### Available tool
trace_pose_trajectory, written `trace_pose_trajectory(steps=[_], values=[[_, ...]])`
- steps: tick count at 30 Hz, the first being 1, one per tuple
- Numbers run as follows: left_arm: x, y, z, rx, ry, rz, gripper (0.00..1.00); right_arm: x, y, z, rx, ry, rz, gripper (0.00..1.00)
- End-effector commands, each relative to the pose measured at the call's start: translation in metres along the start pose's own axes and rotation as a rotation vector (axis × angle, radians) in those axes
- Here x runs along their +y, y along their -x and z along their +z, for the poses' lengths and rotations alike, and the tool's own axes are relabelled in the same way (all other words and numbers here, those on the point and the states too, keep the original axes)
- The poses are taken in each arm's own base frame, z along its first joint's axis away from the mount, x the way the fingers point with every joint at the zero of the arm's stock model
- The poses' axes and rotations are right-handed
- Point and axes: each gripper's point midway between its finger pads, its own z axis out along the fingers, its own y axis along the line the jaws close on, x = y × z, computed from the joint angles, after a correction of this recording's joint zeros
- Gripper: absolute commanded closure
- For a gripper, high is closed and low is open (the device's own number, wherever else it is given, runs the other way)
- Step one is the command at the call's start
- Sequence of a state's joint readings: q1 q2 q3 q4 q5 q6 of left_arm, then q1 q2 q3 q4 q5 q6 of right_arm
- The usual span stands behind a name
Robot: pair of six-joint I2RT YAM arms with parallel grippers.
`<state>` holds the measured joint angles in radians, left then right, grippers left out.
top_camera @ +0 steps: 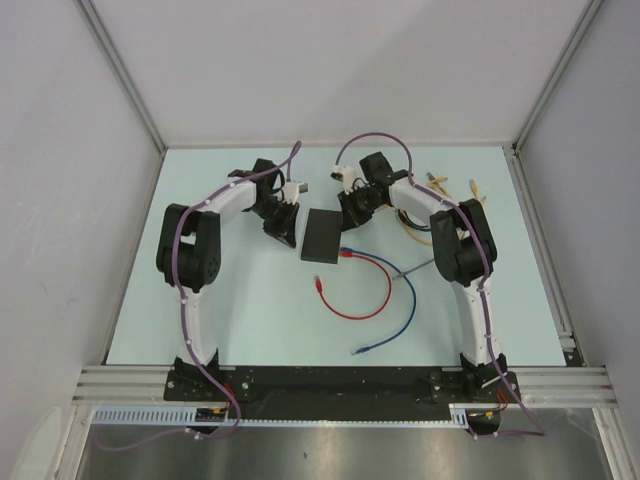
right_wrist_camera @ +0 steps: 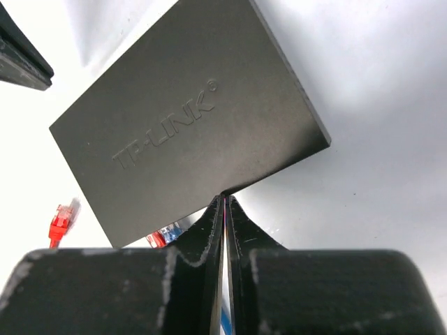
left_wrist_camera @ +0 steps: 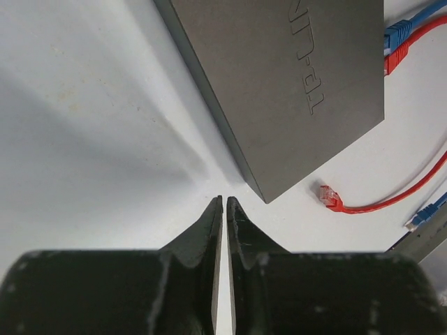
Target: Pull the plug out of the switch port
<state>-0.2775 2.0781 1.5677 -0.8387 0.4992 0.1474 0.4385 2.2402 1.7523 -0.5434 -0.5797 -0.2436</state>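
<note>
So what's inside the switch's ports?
A blue plug and a red plug enter the edge of the switch side by side; the sockets themselves are hidden under its top.

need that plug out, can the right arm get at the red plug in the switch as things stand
Probably yes: the right gripper hangs by the switch corner, the red plug close beside it, only the blue plug between. Its jaws are shut, so they must open first.

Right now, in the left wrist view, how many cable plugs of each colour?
Red plugs: 2 (red plug at the switch, loose red plug)
Blue plugs: 2 (blue plug at the switch, loose blue plug)
Total: 4
Both plugs at the switch sit side by side on one narrow edge.
</note>
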Motion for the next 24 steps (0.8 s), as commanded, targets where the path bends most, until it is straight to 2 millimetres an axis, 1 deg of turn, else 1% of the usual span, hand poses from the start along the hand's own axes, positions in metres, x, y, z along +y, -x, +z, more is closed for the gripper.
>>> trace_pose_trajectory(steps=[1,2,3,5,6,7,8,9,11,12,14,16,17,18,20,21,23,24], values=[[-0.014,0.020,-0.020,-0.079,-0.016,0.035,0.87,-0.005,0.023,-0.016,-0.060,-0.041,-0.033,0.93],[-0.016,0.022,-0.021,-0.083,-0.023,0.037,0.87,-0.013,0.012,-0.019,-0.046,-0.046,-0.006,0.90],[-0.018,0.023,-0.021,-0.087,-0.035,0.041,0.87,-0.010,0.013,-0.024,-0.058,-0.026,-0.001,0.87],[-0.029,0.029,-0.024,-0.108,-0.095,0.052,0.86,-0.011,0.007,-0.032,-0.063,0.020,0.035,0.75],[-0.034,0.031,-0.025,-0.113,-0.117,0.056,0.86,-0.007,0.009,-0.041,-0.090,0.083,0.060,0.58],[-0.043,0.033,-0.027,-0.121,-0.161,0.063,0.85,-0.005,0.010,-0.047,-0.103,0.115,0.078,0.50],[-0.046,0.036,-0.027,-0.120,-0.179,0.065,0.84,-0.002,0.009,-0.050,-0.106,0.150,0.095,0.36],[-0.049,0.036,-0.026,-0.117,-0.197,0.072,0.84,0.005,0.012,-0.055,-0.121,0.204,0.096,0.32],[-0.055,0.039,-0.023,-0.112,-0.233,0.075,0.83,0.010,0.007,-0.057,-0.112,0.250,0.089,0.31],[-0.057,0.039,-0.022,-0.106,-0.244,0.077,0.83,0.017,0.006,-0.057,-0.114,0.293,0.093,0.31],[-0.061,0.040,-0.018,-0.095,-0.257,0.083,0.83,0.024,0.000,-0.052,-0.096,0.343,0.112,0.32],[-0.058,0.037,-0.010,-0.077,-0.259,0.073,0.84,0.032,-0.004,-0.047,-0.084,0.375,0.115,0.34],[-0.058,0.036,-0.006,-0.067,-0.256,0.072,0.84,0.034,-0.009,-0.043,-0.069,0.383,0.121,0.34],[-0.054,0.035,-0.001,-0.055,-0.245,0.066,0.85,0.037,-0.010,-0.041,-0.067,0.400,0.102,0.35],[-0.051,0.033,0.004,-0.046,-0.242,0.058,0.86,0.041,-0.015,-0.035,-0.052,0.428,0.103,0.35],[-0.047,0.031,0.011,-0.030,-0.234,0.048,0.85,0.042,-0.015,-0.033,-0.049,0.437,0.108,0.36],[-0.042,0.029,0.017,-0.018,-0.223,0.038,0.86,0.042,-0.014,-0.028,-0.048,0.443,0.106,0.39],[-0.038,0.028,0.020,-0.011,-0.208,0.036,0.86,0.040,-0.017,-0.024,-0.038,0.444,0.117,0.39]])
